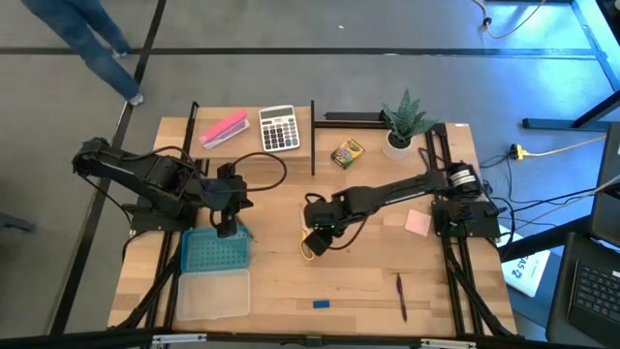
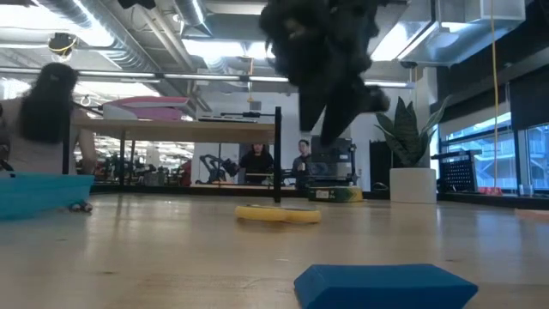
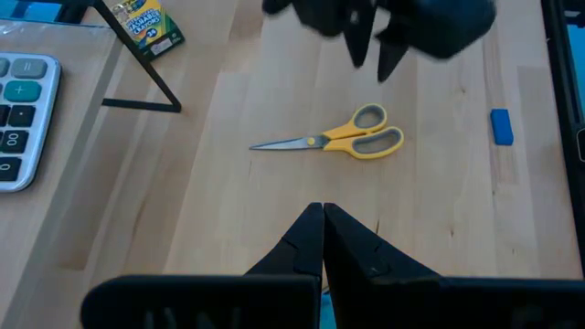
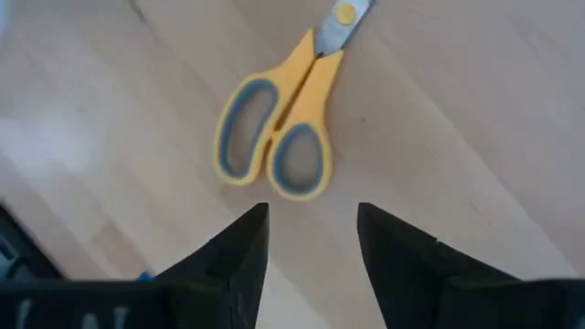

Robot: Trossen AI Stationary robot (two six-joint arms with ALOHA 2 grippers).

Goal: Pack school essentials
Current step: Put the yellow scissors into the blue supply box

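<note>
Right claw (image 4: 311,239) hangs over the middle of the desk (image 1: 368,281) with its two fingers spread and nothing between them, and the scissors (image 4: 279,128) lie flat on the wood just ahead of the tips, not touched. The yellow handle loops are the end nearest this claw; the blades run on away from it, so the long axis points roughly straight out from the gap between the fingers. From overhead the scissors (image 1: 312,244) show as a yellow handle loop at the claw's lower left edge and blades along its left side, only partly hidden under the arm. The low view has them lying flat with the dark claw above, clear of them. Left claw (image 3: 323,236) sits pressed together, holding nothing, over by the teal tray (image 1: 215,250), with the scissors (image 3: 334,142) lying crosswise well ahead of it. So the right arm is plainly the nearer one. My read: the pickup turns on straddling the handles or the pivot across that long axis, and as things stand the fingers flank the axis rather than cross it, which looks workable
</note>
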